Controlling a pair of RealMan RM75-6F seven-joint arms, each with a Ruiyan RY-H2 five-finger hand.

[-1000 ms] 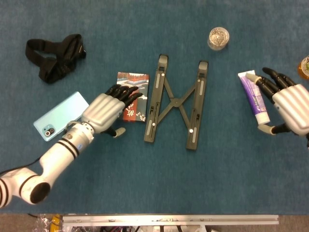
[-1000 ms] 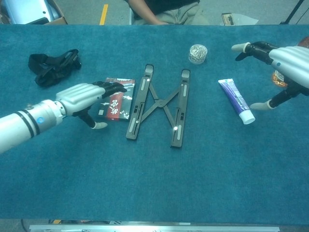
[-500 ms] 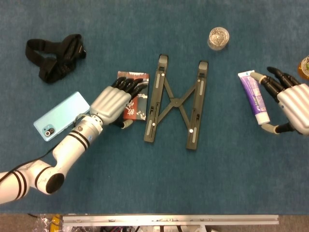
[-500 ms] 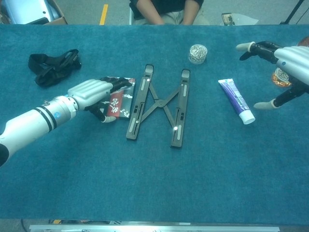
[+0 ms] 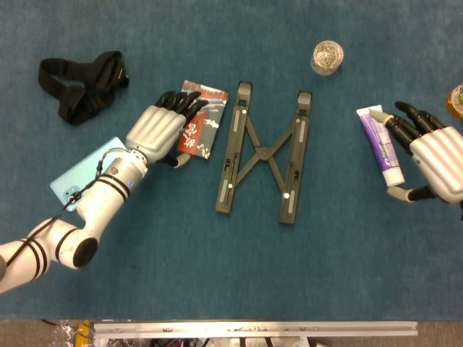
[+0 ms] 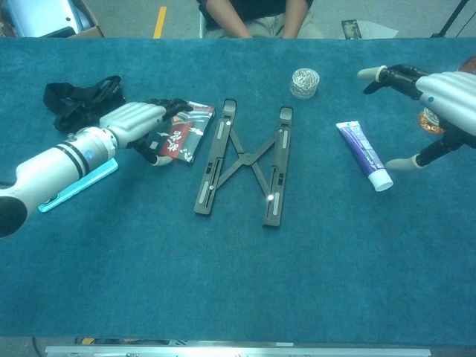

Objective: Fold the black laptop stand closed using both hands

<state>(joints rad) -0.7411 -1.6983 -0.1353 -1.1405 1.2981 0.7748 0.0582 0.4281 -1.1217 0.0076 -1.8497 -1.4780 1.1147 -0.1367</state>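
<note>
Resting my left hand (image 5: 155, 129) on the patterned packet (image 5: 200, 124), fingers (image 5: 181, 101) lying flat across its top, thumb tucked at its near edge; whether that counts as a grip I cannot tell from either view. My right hand (image 5: 434, 155) hovers with fingers (image 5: 405, 123) spread wide, holding nothing, just beside the purple tube (image 5: 381, 144).

Black laptop stand (image 5: 263, 152) lies flat on the blue bench (image 5: 217, 275), between the hands and touched by neither. It is open: two long rails apart, joined by crossed links in the middle. Packet sits just beside the left rail (image 5: 233, 148), apart from it in the chest view.

Judgement: step in hand is shifting the packet toward the far side; no folding done yet.

How I'd do it well:
- Lift the left hand off the packet and bring it to the outer side of the left rail without dragging the packet into the stand.
- Bring the right hand past the tube to the outer side of the right rail (image 5: 295, 155).
- Press both rails inward together, evenly, near their middles, so the links scissor shut and the stand doesn't skid or twist.

Further out: black strap (image 5: 83, 83) and teal phone (image 6: 71, 187) on the left, small jar (image 5: 328, 56) at the far side.
</note>
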